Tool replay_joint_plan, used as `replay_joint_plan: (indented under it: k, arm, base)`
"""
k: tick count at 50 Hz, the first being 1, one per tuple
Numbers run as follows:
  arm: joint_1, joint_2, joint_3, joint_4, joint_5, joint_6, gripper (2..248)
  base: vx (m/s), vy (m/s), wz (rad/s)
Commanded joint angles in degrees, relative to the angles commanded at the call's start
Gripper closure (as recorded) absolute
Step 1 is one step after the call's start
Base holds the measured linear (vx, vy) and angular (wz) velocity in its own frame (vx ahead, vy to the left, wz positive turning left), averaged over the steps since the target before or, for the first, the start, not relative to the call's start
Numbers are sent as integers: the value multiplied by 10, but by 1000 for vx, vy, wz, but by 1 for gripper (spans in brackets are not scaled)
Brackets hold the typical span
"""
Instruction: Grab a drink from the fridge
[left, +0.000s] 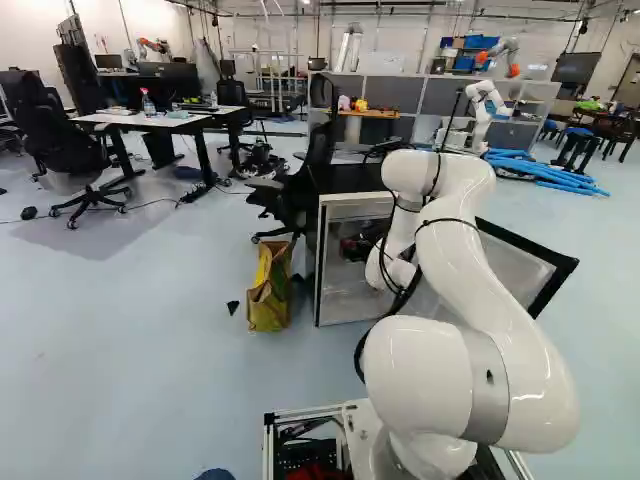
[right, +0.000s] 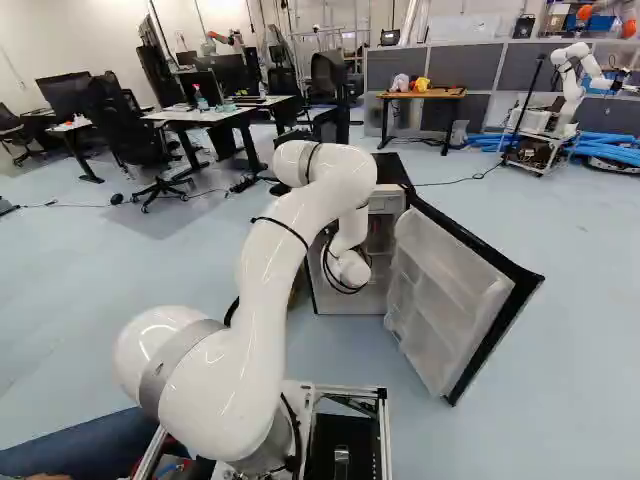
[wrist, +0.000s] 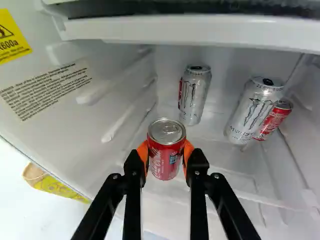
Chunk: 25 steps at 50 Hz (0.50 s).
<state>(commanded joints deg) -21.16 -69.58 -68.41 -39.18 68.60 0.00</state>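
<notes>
1. Got the claw (left: 354, 247) pinched around a small red soda can (wrist: 166, 150), orange pads (wrist: 143, 154) against both sides.
2. Reaching the white arm (right: 300, 215) into the fridge (left: 355, 179), so holding that can inside, under the thick white ledge (wrist: 200, 31). Can't tell from here if touching the shelf (wrist: 235, 182) underneath.
3. Looking past the claw, can spot a tall silver can (wrist: 194, 96) farther in, plus another tall silver can (wrist: 254, 111) partly covering a second red can (wrist: 275, 119).
4. Swung wide open: the fridge door (right: 450, 290).
5. Sitting on the floor (left: 150, 330) near the fridge: a yellow bag (left: 268, 290).
</notes>
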Motion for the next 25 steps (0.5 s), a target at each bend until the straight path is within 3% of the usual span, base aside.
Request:
replay_joint_plan:
  k: [25]
  arm:
    - [-20,89,117,0,0,0,159]
  base:
    - [0,0,0]
